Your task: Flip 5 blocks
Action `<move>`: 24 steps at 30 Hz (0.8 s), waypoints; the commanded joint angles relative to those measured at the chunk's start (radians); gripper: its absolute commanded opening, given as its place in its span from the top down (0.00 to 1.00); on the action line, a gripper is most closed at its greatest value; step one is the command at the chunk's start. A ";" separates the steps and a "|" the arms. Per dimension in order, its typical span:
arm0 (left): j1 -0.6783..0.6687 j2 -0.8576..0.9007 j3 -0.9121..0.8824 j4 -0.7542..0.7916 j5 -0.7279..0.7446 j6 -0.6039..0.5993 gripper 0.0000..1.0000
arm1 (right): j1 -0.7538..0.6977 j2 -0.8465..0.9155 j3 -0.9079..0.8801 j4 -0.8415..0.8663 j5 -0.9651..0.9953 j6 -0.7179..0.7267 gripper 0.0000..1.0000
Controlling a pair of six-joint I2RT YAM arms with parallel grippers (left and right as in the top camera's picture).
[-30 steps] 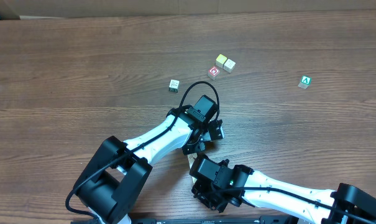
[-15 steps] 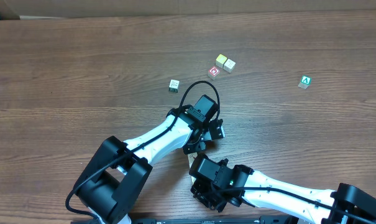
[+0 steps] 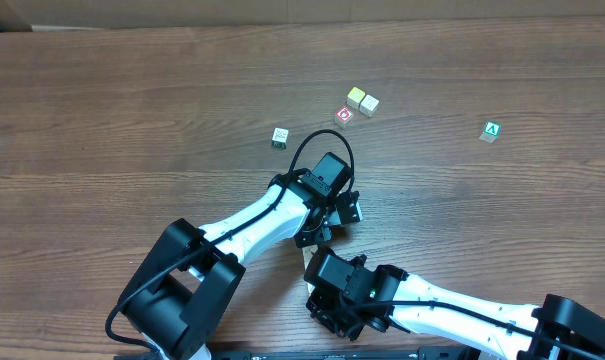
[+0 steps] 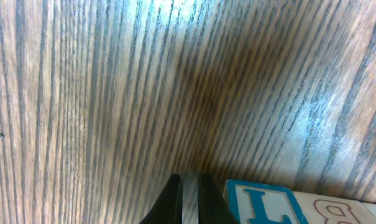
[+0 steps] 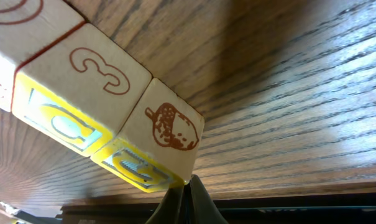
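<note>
Your left gripper [image 4: 188,199] and right gripper [image 5: 186,200] are both clenched on nothing, tips low over the table [image 3: 132,100]. The blocks [image 5: 107,81] lie in a row just beside both tips. From overhead the two arms hide most of them, on the robot's side of the red-framed cube [image 3: 344,116]. A yellow-topped cube [image 3: 355,97] sits just beyond that cube, and the green A cube [image 3: 491,131] is well to its right.

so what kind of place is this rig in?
Probably a robot manipulation test bench: a wood-grain table, a left arm and right arm reaching over it, and small alphabet blocks scattered as props. The room beyond is out of view.
</note>
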 commanded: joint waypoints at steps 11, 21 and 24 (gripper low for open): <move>-0.014 0.013 -0.011 0.009 0.021 -0.021 0.96 | 0.000 0.005 0.000 0.021 0.029 0.004 0.96; -0.014 0.013 -0.011 0.016 0.020 -0.029 0.96 | 0.017 0.007 0.000 0.029 0.044 0.005 0.96; -0.014 0.013 -0.011 0.017 0.021 -0.029 0.96 | 0.019 0.007 0.000 0.029 0.045 0.005 0.96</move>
